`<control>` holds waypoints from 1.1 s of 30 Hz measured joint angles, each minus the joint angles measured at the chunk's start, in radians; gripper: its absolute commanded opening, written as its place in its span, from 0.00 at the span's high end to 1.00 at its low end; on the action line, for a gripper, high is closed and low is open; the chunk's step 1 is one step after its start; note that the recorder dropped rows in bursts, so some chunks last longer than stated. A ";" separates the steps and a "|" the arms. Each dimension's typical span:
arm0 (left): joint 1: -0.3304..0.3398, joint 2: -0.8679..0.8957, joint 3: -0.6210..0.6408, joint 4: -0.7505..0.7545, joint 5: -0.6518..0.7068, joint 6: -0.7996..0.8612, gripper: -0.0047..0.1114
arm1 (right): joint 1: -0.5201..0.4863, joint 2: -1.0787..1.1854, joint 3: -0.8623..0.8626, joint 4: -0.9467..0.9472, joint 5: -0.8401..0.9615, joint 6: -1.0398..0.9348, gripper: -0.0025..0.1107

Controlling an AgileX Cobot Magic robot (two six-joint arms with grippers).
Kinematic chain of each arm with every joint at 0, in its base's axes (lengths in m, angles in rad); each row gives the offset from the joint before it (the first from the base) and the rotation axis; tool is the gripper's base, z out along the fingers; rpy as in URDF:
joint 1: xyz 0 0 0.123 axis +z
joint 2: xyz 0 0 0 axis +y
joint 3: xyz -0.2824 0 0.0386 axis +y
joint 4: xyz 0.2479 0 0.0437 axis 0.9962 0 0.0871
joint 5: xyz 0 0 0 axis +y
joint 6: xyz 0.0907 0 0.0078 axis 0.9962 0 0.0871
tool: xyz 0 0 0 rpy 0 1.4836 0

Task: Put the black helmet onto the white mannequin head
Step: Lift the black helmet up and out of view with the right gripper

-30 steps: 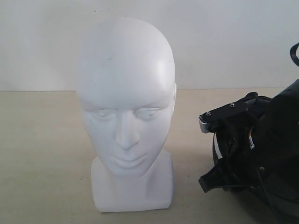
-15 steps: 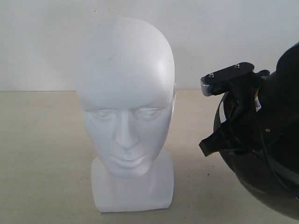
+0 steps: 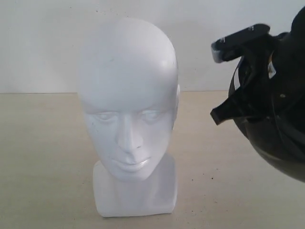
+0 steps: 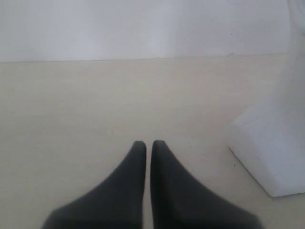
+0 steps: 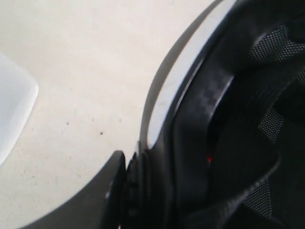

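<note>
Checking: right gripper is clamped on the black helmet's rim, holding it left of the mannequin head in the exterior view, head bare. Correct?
Wrong side: the exterior view shows the black helmet right of the white mannequin head, not left. The right gripper does clamp its rim, and the head is bare.

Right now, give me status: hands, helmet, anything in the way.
Left hand shut, empty, near the white mannequin head. Right hand shut on the black helmet, held aloft beside the head, not on it. Path between looks clear.
</note>
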 measured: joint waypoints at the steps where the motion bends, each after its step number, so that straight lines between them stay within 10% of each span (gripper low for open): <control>1: 0.000 0.000 0.000 0.000 0.000 0.000 0.92 | 0.000 -0.014 -0.017 -0.007 0.000 0.002 0.98; 33: 0.000 0.000 0.000 0.000 0.000 0.000 0.92 | 0.049 -0.312 -0.271 -0.020 -0.304 -0.053 0.98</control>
